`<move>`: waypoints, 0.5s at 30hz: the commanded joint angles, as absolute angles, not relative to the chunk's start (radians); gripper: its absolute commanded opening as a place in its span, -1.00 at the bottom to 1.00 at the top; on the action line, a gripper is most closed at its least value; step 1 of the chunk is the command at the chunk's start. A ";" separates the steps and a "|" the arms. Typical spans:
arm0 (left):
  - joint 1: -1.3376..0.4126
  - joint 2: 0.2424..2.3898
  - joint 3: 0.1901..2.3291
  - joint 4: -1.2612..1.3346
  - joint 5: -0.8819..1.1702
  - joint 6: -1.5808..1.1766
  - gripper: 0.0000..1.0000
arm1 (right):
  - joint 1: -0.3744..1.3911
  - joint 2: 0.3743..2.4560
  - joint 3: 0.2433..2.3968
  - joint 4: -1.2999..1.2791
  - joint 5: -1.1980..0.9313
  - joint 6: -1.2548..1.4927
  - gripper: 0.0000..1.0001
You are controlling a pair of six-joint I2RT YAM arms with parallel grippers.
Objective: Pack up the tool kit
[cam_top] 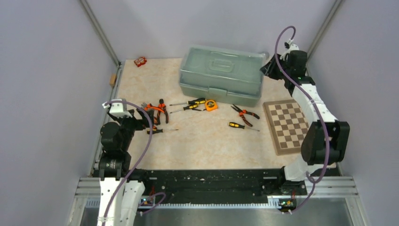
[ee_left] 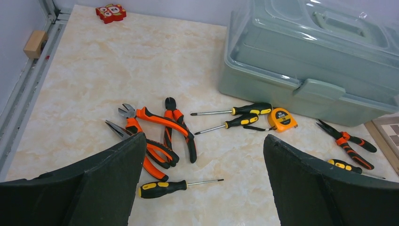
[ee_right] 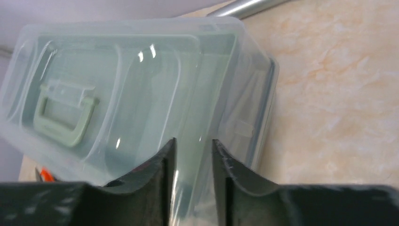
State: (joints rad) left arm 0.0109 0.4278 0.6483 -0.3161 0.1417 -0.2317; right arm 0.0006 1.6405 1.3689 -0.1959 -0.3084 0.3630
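The sage-green toolbox [cam_top: 221, 75] stands at the back with its translucent lid [ee_right: 117, 89] down. My right gripper [ee_right: 193, 141] is at the box's right end [cam_top: 268, 68], its jaws narrowed but empty. My left gripper [ee_left: 204, 138] is open and empty, above the table near a pile of orange-black pliers [ee_left: 155, 132] and a yellow-black screwdriver [ee_left: 164, 188]. Two more screwdrivers [ee_left: 240, 113] and the orange tape measure [ee_left: 281, 118] lie in front of the box. Another pair of pliers [cam_top: 244, 113] and a screwdriver [cam_top: 240, 125] lie further right.
A brown-and-cream chessboard [cam_top: 289, 125] lies at the right, under the right arm. A small red object [cam_top: 140, 61] sits at the back left corner. A wooden block [ee_left: 35, 42] rests on the left rail. Purple-grey walls enclose the table.
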 commanded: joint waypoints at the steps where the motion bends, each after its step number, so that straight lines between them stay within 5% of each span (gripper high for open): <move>1: 0.005 0.426 0.652 -0.278 0.157 -0.214 0.97 | 0.153 1.481 1.159 -0.291 -0.396 0.431 -0.41; 7: 0.003 0.433 0.652 -0.280 0.163 -0.216 0.97 | 0.262 1.227 0.934 -0.284 -0.311 0.510 -0.36; 15: 0.005 0.438 0.656 -0.283 0.168 -0.221 0.97 | 0.242 1.122 0.893 -0.322 -0.118 0.411 0.28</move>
